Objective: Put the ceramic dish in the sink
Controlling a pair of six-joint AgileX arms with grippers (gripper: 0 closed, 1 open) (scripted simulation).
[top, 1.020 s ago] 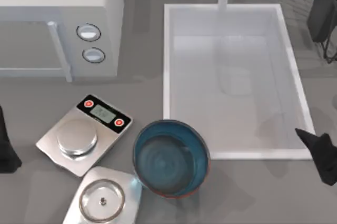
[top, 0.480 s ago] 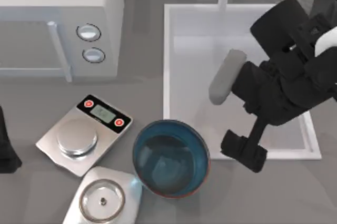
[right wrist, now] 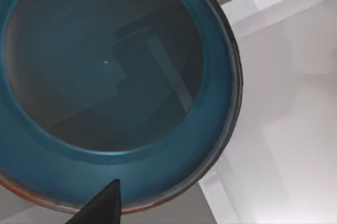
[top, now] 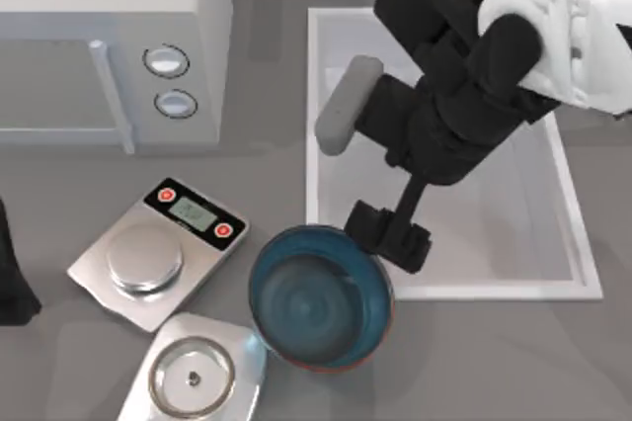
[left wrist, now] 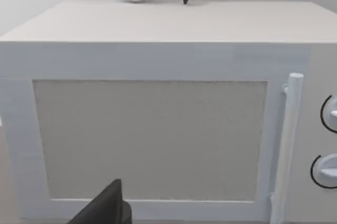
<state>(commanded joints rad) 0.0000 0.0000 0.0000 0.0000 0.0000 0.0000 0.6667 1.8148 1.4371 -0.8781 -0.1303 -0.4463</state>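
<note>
Right claw: hangs over the sink's near-left corner, just beside the far-right rim of the ceramic dish; whether its fingers are open or shut cannot be told, and it has hold of nothing seen.
Ceramic dish: upright on the table, teal inside, touching the near-left outside corner of the sink.
Sink: white basin at right — the right arm reaches across it.
Scale: left of the dish.
Glass lid: on its silver plate, near-left of the dish.
Microwave: far left.
Left claw: parked at the table's left edge — its opening cannot be told.
</note>
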